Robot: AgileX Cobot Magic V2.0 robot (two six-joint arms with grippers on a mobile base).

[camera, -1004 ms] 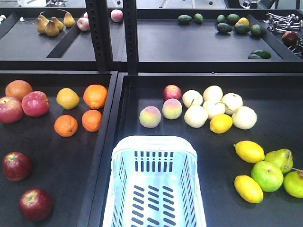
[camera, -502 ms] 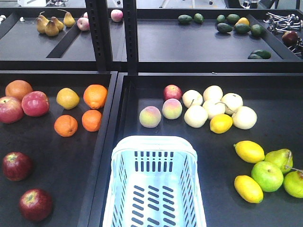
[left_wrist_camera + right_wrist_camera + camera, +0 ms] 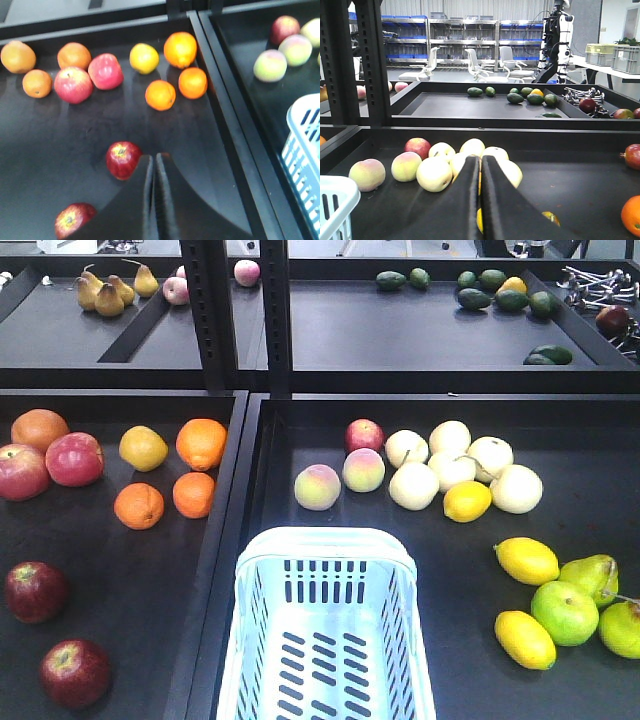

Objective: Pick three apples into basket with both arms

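Between the earlier front pictures and this one, no change of place can be made out. The dark apple (image 3: 36,592) by the left edge of the counter, the second dark apple (image 3: 73,673) at its front left corner and the basket (image 3: 327,630) at the front edge are found on the same spots. For the two wrist views no earlier picture is given, so no change can be told there.

Overhead light, bright and even. The basket (image 3: 325,537) rim blows out white in the front view. The black trays (image 3: 120,570) stay matte, with faint soft shadows under the oranges (image 3: 139,506). Left wrist view is soft throughout, and the left gripper (image 3: 152,157) is blurred close to the lens. Right wrist view is sharper, with a bright background.
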